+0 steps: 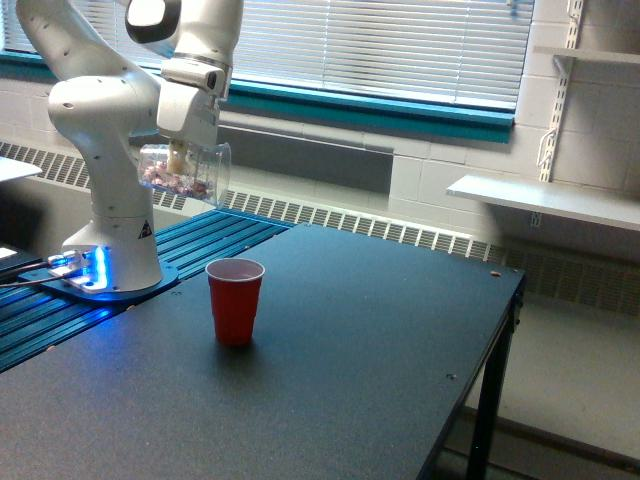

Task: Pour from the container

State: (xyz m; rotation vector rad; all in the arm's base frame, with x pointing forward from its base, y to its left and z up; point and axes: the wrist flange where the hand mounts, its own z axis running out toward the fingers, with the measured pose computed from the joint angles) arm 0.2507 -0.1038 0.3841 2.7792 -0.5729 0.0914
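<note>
pincer [181, 157] holding tilted container [183, 172]; red cup [235, 300] below.

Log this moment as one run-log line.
phase: pre-pour | hand: shut on clear cup, tipped on its side, mouth toward exterior view's right | contents: pinkish-brown bits inside | red cup: upright on table, nothing pouring

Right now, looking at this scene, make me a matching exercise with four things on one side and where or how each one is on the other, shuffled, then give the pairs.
Things:
1. clear container
2. red cup
3. robot base
4. tool

Places or states:
A. standing upright on the black table, open top up
B. lit blue, at the exterior view's left
C. tipped on its side in the air, pinkish bits inside
D. closed on the clear container, above and to the exterior view's left of the red cup

Pairs: 1-C, 2-A, 3-B, 4-D
</note>
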